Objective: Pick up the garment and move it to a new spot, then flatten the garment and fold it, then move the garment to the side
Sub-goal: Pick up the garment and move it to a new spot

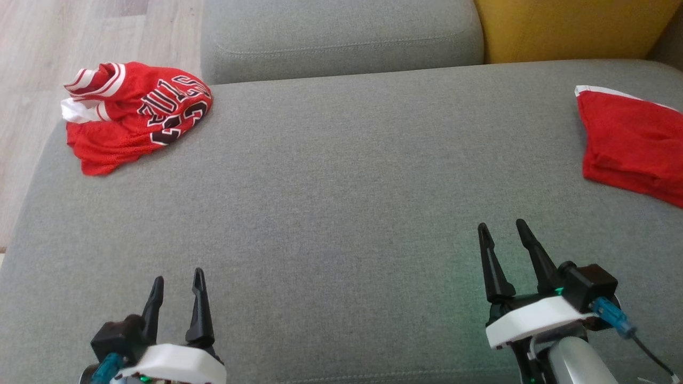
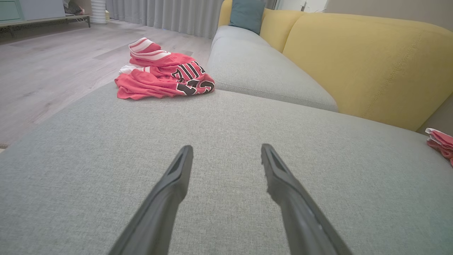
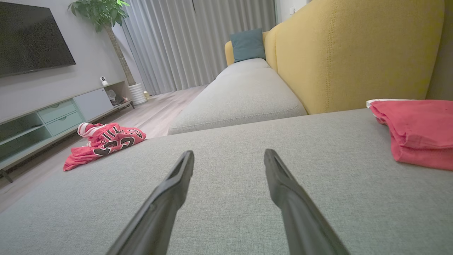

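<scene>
Fingers (image 1: 199, 309) apart, "ULLS" on jersey (image 1: 106, 144)

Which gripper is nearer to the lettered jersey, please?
Left. The jersey lies ahead of the left gripper, apart from it; the right gripper is far across the cushion, nearer the plain cloth.

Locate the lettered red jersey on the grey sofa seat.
In the head view the jersey lies crumpled on the seat, at its far left corner, beside the wooden floor, ahead of the left end effector and far from the plain red cloth.
</scene>
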Tool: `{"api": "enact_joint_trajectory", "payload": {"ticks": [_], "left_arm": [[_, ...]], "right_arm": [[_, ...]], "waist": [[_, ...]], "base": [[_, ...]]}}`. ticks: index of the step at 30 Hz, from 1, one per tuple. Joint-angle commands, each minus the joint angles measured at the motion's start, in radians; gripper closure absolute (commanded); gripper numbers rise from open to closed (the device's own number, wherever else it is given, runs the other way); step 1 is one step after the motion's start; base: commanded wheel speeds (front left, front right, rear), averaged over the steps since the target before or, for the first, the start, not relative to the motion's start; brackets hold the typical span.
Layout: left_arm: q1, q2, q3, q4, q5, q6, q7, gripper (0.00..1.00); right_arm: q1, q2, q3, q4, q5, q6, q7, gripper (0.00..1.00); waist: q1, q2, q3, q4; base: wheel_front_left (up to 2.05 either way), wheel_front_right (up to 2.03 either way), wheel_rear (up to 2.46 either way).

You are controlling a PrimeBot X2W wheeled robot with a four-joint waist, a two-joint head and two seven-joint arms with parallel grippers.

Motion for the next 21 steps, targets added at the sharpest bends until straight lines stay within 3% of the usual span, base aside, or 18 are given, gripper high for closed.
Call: {"api": "enact_joint_trajectory", "payload": {"ticks": [1, 11, 21], "left_arm": [[-0.053, 0.003, 0.033, -0.035, 0.01, -0.004, -0.008, 0.0], [-0.072, 0.003, 0.036, -0.04, 0.017, -0.003, -0.008, 0.0], [-0.066, 0.003, 0.068, -0.053, 0.033, -0.001, -0.008, 0.0]], "right_arm": [[-0.038, 0.004, 0.025, -0.027, 0.002, 0.007, -0.011, 0.0], [-0.039, 0.004, 0.022, -0.044, -0.008, 0.007, -0.011, 0.0], [-0.025, 0.004, 0.029, -0.07, -0.013, 0.007, -0.011, 0.0]], "waist": [[0.0, -0.0001, 0.002, 0.0], [0.0, -0.0001, 0.008, 0.053], [0.0, -0.0001, 0.014, 0.307]], "base": [[0.0, 0.0, 0.0], [0.0, 0.0, 0.0], [0.0, 0.0, 0.0]]}}
